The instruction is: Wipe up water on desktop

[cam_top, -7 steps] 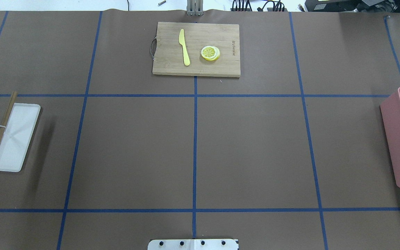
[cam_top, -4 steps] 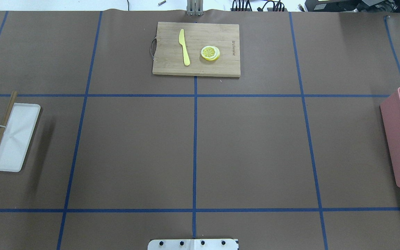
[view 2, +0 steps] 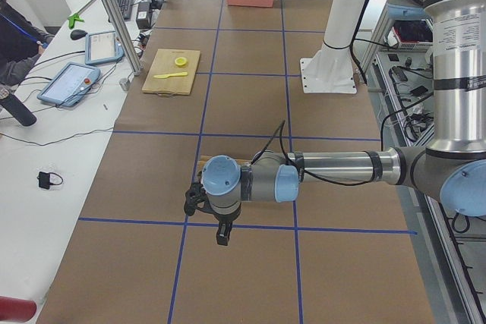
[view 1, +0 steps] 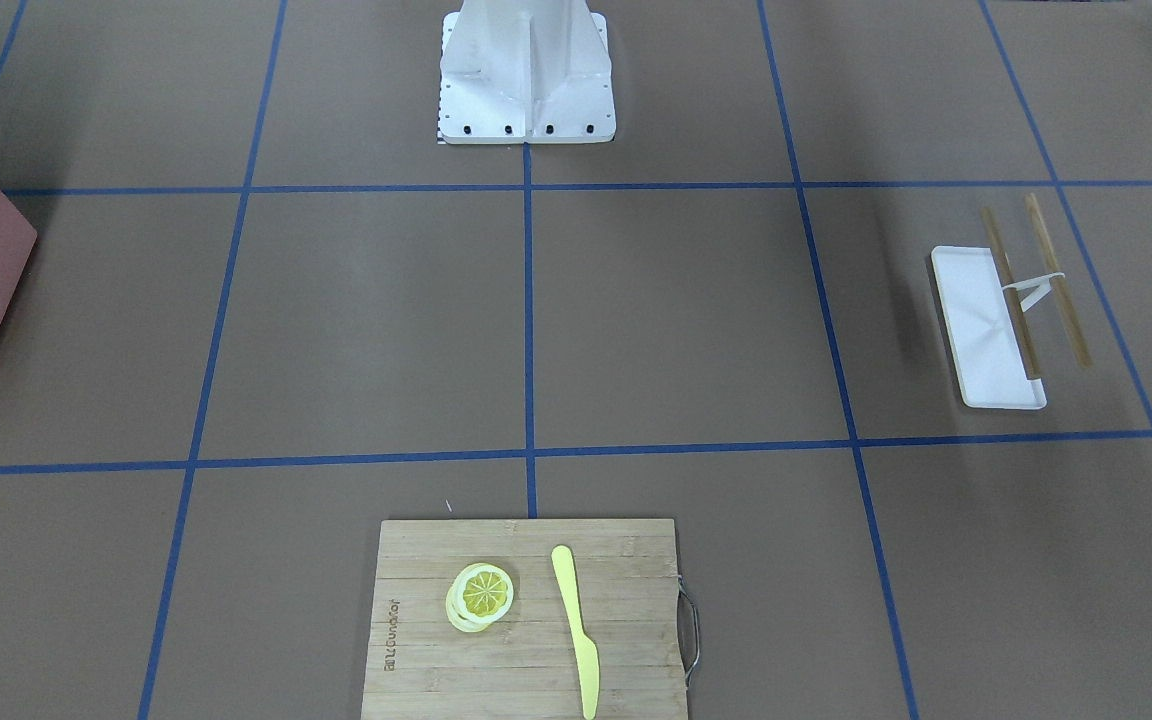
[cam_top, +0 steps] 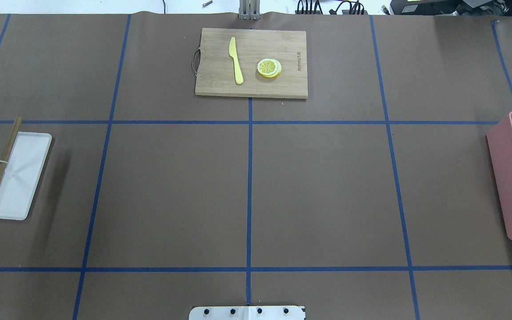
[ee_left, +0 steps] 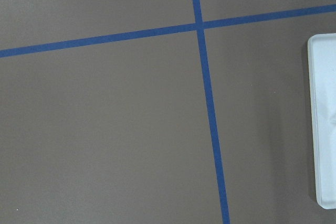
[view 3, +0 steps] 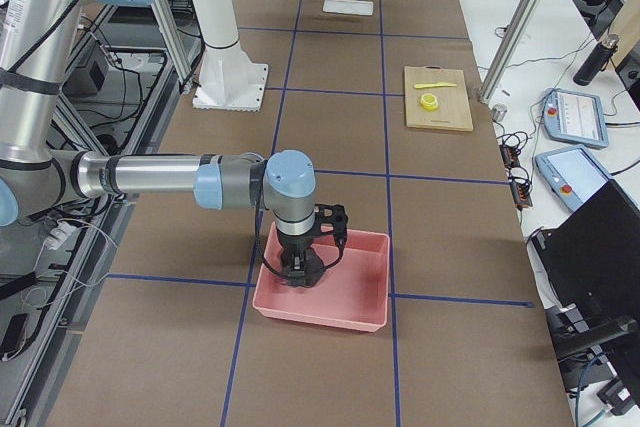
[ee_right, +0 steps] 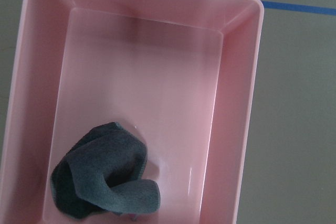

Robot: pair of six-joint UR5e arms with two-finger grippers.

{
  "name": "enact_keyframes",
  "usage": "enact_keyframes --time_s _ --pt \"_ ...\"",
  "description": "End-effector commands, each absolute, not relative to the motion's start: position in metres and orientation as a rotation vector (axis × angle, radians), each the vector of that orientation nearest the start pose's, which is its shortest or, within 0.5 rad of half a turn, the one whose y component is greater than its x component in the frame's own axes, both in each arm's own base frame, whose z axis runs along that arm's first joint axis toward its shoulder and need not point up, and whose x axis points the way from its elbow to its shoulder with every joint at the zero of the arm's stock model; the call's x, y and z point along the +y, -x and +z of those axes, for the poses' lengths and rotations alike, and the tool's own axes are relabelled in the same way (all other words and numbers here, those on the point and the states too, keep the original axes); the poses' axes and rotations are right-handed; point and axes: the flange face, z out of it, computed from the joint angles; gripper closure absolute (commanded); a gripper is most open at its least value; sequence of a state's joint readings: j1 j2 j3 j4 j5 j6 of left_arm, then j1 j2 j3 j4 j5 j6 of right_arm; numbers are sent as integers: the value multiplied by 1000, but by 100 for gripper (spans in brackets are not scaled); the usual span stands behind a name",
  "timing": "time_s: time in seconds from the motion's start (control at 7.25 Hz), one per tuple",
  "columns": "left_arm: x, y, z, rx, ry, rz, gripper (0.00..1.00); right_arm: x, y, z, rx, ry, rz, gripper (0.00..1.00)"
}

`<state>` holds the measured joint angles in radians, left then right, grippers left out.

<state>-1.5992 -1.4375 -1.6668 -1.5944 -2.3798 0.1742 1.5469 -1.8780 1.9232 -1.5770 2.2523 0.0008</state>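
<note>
Bench [cam_top: 327, 186]: matte brown, gridded with blue tape, fills both top-down views and carries everything below.

Left pincer [view 2: 219, 234]: out at the bench's left end, hanging low over the brown surface near a tape crossing. Shows only in the side view, so can't tell whether released or clenched. Wrist camera there looks straight down on the tape cross, with the white tray [ee_left: 323, 124] at its right edge.

Right pincer [view 3: 300, 275]: at the opposite end, hovering above the pink bin [view 3: 350, 319]. Again side view only, so can't tell its grip state. Not touching the cloth [ee_right: 102, 174]: dark teal, crumpled, lying on the bin floor near one corner.

Elsewhere:
- Bamboo cutting board [cam_top: 216, 84] at the far middle edge, carrying a yellow knife [cam_top: 236, 62] and, just beside it, stacked lemon slices [cam_top: 269, 68].
- Two thin wooden sticks [cam_top: 2, 164] joined by a white band, one lying over the tray's outer edge, the other just outside it.
- White robot pedestal [view 1: 526, 70] bolted at the near middle edge.
</note>
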Motion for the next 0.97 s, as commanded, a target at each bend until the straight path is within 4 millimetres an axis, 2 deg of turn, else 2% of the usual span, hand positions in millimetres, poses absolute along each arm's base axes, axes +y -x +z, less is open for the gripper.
enact_keyframes --time_s 0.0,0.41,0.83 --pt "-427 75 673 809 -61 129 2 -371 -59 620 -718 -33 -29 0" --pt "-422 74 679 811 -52 126 2 -374 -58 603 -729 -66 -43 0" --pt "-415 74 689 817 -37 118 2 -373 -58 602 -728 -65 -44 0"
